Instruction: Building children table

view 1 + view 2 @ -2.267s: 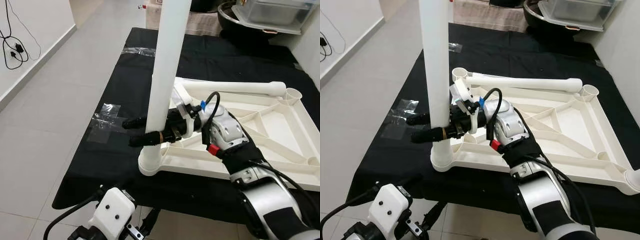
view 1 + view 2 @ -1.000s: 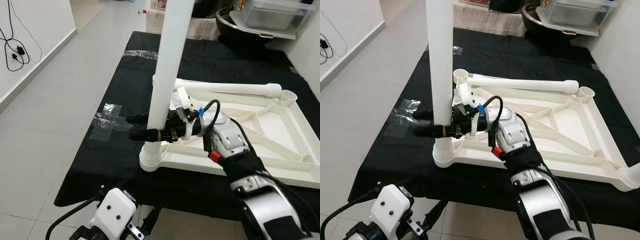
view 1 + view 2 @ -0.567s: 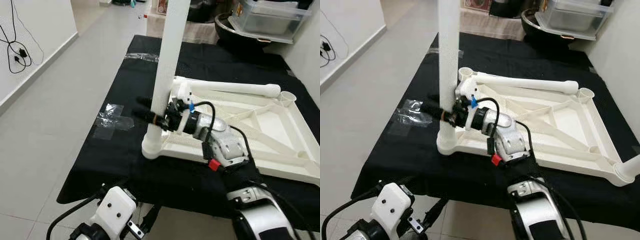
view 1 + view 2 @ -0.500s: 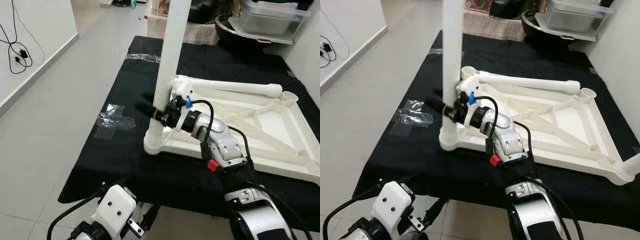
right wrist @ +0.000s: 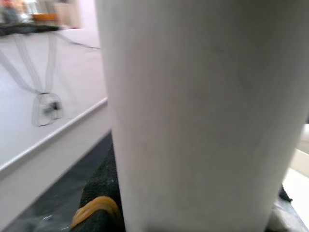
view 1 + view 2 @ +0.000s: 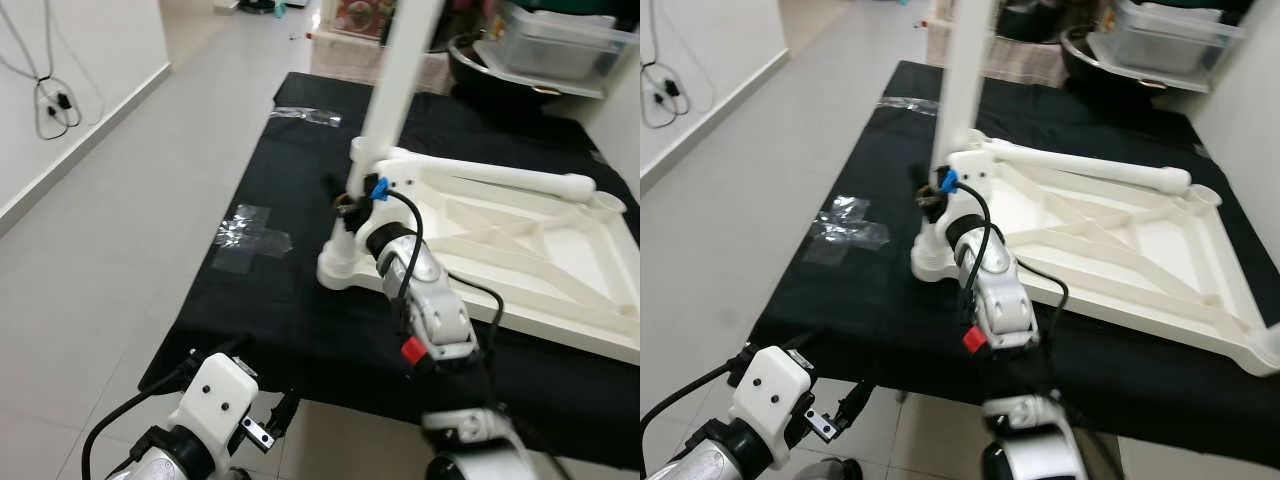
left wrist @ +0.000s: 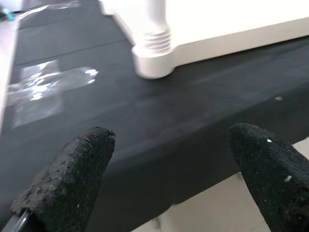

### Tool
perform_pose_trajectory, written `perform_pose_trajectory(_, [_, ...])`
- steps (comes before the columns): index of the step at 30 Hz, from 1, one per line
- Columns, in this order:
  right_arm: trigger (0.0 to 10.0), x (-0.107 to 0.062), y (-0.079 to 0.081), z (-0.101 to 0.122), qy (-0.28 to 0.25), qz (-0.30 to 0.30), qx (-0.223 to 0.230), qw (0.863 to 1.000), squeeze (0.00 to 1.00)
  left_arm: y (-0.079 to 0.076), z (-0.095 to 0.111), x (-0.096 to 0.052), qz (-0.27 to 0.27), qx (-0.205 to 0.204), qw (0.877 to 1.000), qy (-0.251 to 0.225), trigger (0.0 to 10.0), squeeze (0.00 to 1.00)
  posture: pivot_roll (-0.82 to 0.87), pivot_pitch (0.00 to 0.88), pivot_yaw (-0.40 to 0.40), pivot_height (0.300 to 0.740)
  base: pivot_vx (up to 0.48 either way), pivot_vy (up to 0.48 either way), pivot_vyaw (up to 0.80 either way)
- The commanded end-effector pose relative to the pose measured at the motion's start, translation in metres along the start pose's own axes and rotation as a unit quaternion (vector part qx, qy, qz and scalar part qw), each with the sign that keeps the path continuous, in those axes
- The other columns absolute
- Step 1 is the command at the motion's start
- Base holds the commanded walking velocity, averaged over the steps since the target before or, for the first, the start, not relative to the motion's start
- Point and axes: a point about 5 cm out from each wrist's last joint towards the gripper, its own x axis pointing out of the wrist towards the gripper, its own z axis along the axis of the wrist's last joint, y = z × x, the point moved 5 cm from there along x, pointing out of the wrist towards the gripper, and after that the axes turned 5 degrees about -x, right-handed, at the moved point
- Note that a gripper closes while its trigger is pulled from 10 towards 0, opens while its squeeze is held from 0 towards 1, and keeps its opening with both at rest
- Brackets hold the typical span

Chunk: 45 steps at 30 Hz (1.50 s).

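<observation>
A black cloth [image 6: 270, 300] covers the low table from edge to edge. On it lies the white table top [image 6: 1120, 245] upside down, near the right edge. One white leg [image 6: 395, 90] stands upright in the socket at the top's front left corner; a second leg [image 6: 1090, 170] lies along its far side. Two patches of clear tape [image 6: 250, 232] stick on the cloth near the left edge, and more tape [image 6: 305, 115] lies at the far left corner

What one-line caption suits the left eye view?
Right gripper clasps the upright white leg standing in the upturned tabletop's corner socket.
</observation>
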Motion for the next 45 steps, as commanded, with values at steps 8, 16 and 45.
perform_pose_trajectory(8, [10.0,-0.028,-0.023,-0.026,0.080,-0.265,-0.009,0.961,0.00,-0.009,0.002,0.005,-0.008,-0.012,1.000,-0.010,10.0,0.00,0.16,0.167,-0.120,0.740,0.000,0.000,0.00])
perform_pose_trajectory(16, [10.0,-0.037,-0.022,-0.049,0.161,-0.365,0.017,0.917,0.00,-0.012,0.000,0.004,-0.009,-0.019,1.000,-0.008,10.0,0.00,0.16,0.171,-0.121,0.740,0.000,0.000,0.00])
perform_pose_trajectory(45, [10.0,-0.036,-0.038,-0.070,0.228,-0.441,0.104,0.862,0.00,-0.015,-0.003,0.004,-0.016,-0.020,1.000,-0.004,10.0,0.00,0.16,0.154,-0.115,0.740,0.000,0.000,0.00])
